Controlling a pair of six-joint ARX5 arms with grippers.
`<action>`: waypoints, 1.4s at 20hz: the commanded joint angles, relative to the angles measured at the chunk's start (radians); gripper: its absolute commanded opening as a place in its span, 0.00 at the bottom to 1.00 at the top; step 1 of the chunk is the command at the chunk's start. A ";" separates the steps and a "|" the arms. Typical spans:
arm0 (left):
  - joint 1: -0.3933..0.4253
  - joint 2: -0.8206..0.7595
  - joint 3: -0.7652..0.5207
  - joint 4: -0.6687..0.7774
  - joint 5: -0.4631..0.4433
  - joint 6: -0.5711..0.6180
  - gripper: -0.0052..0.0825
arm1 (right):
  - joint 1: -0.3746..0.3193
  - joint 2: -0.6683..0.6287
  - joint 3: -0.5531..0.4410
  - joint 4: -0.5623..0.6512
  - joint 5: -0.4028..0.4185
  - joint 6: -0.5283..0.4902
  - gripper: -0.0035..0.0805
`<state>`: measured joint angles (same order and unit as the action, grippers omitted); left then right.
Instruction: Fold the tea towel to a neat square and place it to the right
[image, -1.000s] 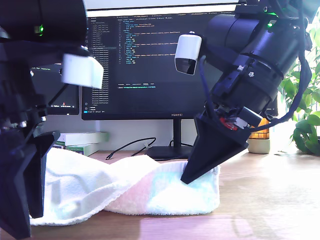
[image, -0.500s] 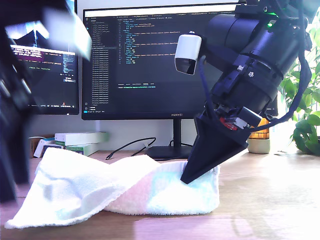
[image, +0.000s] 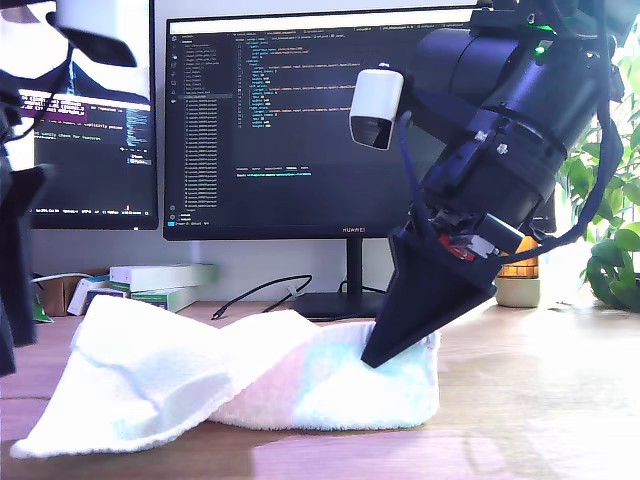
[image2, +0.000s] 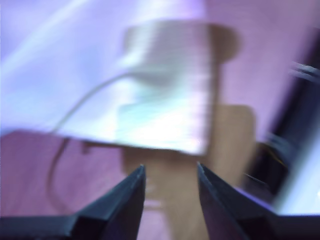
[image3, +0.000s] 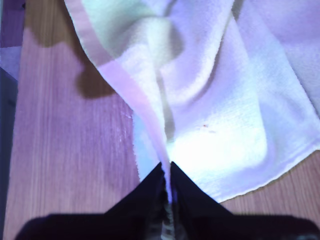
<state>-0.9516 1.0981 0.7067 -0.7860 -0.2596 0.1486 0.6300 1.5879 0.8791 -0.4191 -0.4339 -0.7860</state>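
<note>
The tea towel (image: 250, 385) lies rumpled and partly folded on the wooden desk (image: 540, 400), white with faint pink and mint bands. My second gripper (image: 375, 358) presses down at the towel's end toward the exterior view's right. In the second wrist view my second gripper (image3: 167, 172) is shut on a raised fold of the tea towel (image3: 220, 100). The first arm (image: 12, 260) is a blurred dark shape at the exterior view's left edge, lifted off the cloth. My first gripper (image2: 170, 187) is open, with nothing between its fingers.
Two monitors (image: 300, 120) stand at the back, with a black cable (image: 260, 295) and stacked books (image: 160, 283) in front of them. A plant (image: 610, 230) and a small pot (image: 518, 285) are at the exterior view's right.
The first arm has let go of the towel's end at the exterior view's left and swung up and away. That end still lies about as it did. The second gripper has not moved.
</note>
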 joint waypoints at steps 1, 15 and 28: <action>-0.050 -0.057 0.002 0.042 -0.067 -0.043 0.38 | 0.004 0.009 -0.002 0.007 -0.001 0.005 0.03; -0.410 -0.088 -0.138 0.175 -0.249 -0.194 0.39 | 0.004 0.009 -0.002 0.011 -0.001 0.005 0.03; -0.365 0.275 -0.139 0.282 -0.328 -0.124 0.51 | 0.003 0.009 -0.002 0.016 -0.002 0.005 0.03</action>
<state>-1.3190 1.3602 0.5858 -0.5179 -0.5774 0.0261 0.6300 1.5879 0.8791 -0.4084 -0.4343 -0.7856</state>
